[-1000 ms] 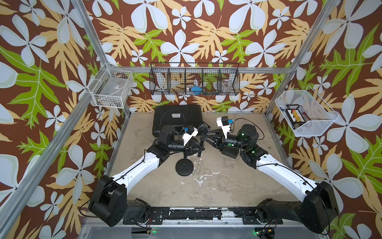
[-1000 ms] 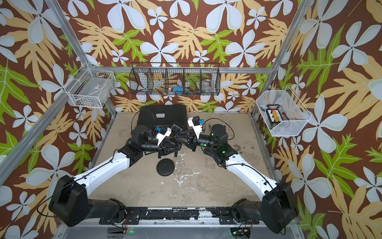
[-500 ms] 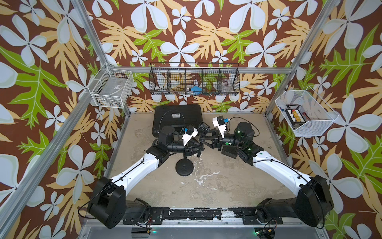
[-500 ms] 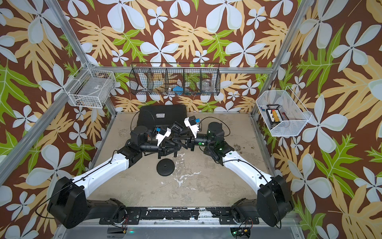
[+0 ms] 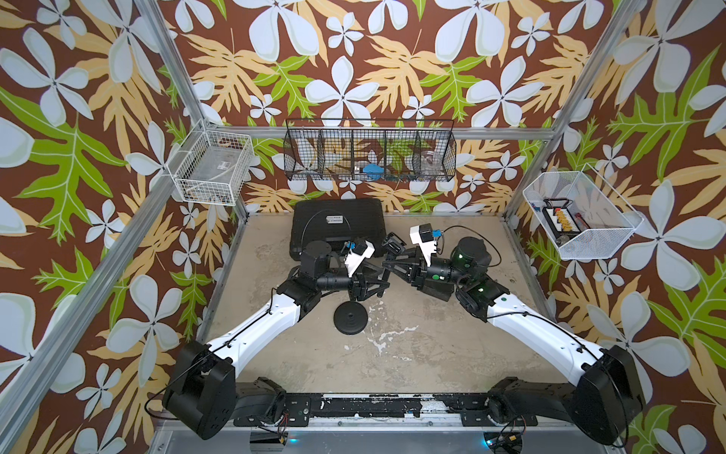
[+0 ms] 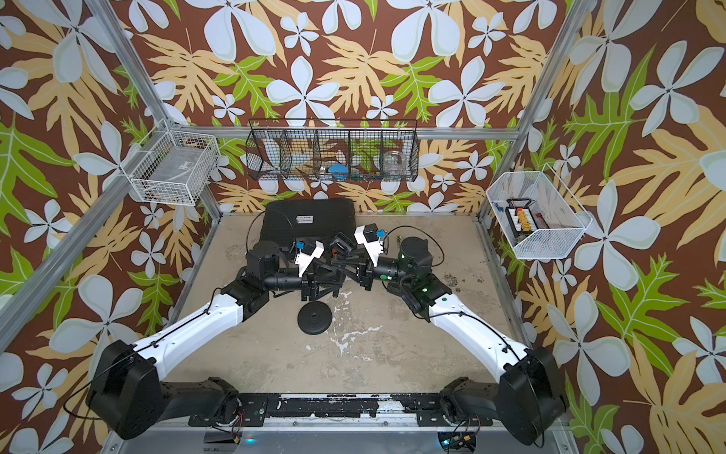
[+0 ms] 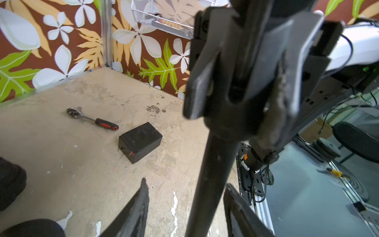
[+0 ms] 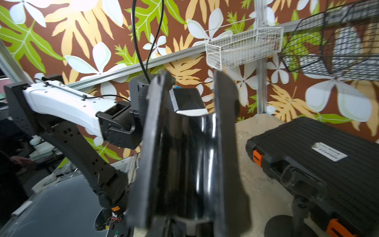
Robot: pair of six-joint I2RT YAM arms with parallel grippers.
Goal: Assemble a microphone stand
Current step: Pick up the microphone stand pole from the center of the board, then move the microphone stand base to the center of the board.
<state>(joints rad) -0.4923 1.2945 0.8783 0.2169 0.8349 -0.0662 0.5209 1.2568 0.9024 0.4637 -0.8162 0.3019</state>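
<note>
A round black base (image 5: 351, 319) lies flat on the table and shows in both top views (image 6: 314, 319). Above and behind it the two grippers meet. In the right wrist view my right gripper (image 8: 192, 74) is shut just below a glossy black microphone clip (image 8: 188, 156). A black pole (image 7: 211, 174) runs down from that clip (image 7: 238, 86) between the fingers of my left gripper (image 7: 186, 182). The left gripper stands open, with a gap beside the pole. In a top view the left gripper (image 5: 379, 287) sits just below the right gripper (image 5: 389, 261).
A black tool case (image 5: 338, 226) lies at the back of the table. A ratchet wrench (image 7: 92, 119) and a small black box (image 7: 140, 141) lie on the right side, under the right arm. Wire baskets (image 5: 369, 151) hang on the walls.
My left gripper has opened and let go of the pole. My right gripper has closed a little further on the pole, just below the clip.
</note>
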